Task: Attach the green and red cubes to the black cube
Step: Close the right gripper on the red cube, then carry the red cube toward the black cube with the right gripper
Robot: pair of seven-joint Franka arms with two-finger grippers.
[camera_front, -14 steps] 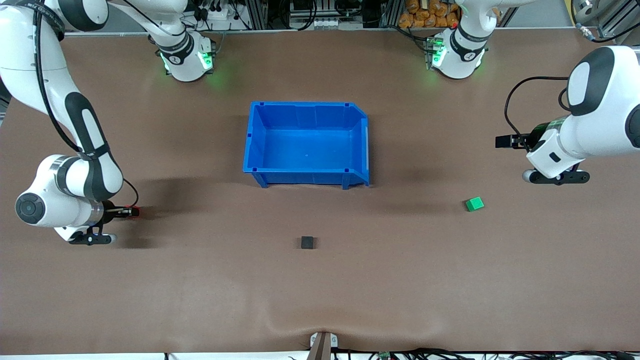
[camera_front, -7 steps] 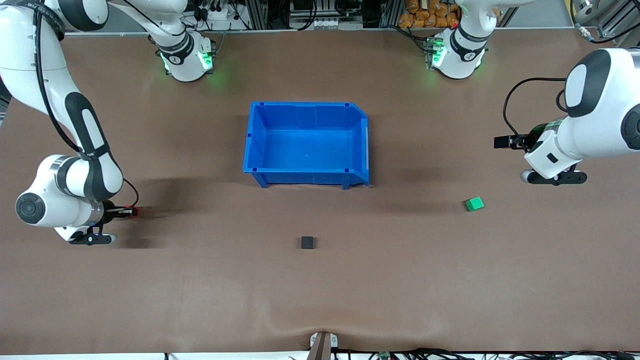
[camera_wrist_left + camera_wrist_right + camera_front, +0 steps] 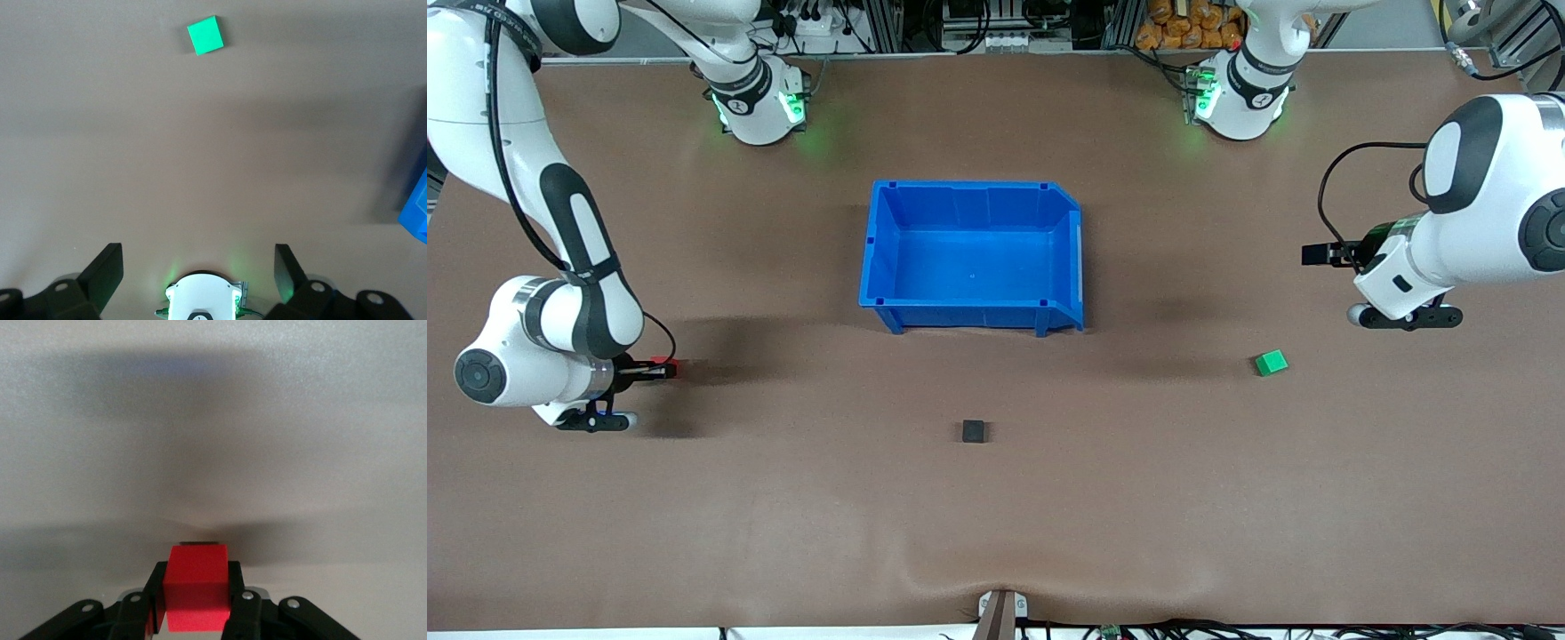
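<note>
Brown matting covers the table [image 3: 996, 533] in the front view. A blue bin [image 3: 971, 256] sits mid-table, and the black cube [image 3: 974, 431] lies nearer the camera than the bin, alone and untouched. The green cube [image 3: 1271, 362] rests toward the left arm's end of the table, well apart from the black one. The right end effector [image 3: 660, 368] sits low at the right arm's end of the table, with the red cube [image 3: 667, 364] showing between its fingers. The left end effector [image 3: 1319, 254] hangs in the air near the green cube but not over it.

From the left wrist view, the left end effector [image 3: 199, 270] has its fingers spread wide with nothing between them, and the green cube [image 3: 205, 35] lies on the bare table some way ahead.

From the right wrist view, the right end effector [image 3: 197, 600] is clenched on the red cube [image 3: 197, 587], a finger flat against each side; I cannot tell whether the cube is off the table.

By my reading, the step in hand is picking up the red cube. Next, the right arm would need to lift it, carry it toward the black cube and press one face squarely against it, while the left arm must come down over the green cube to grasp it.
</note>
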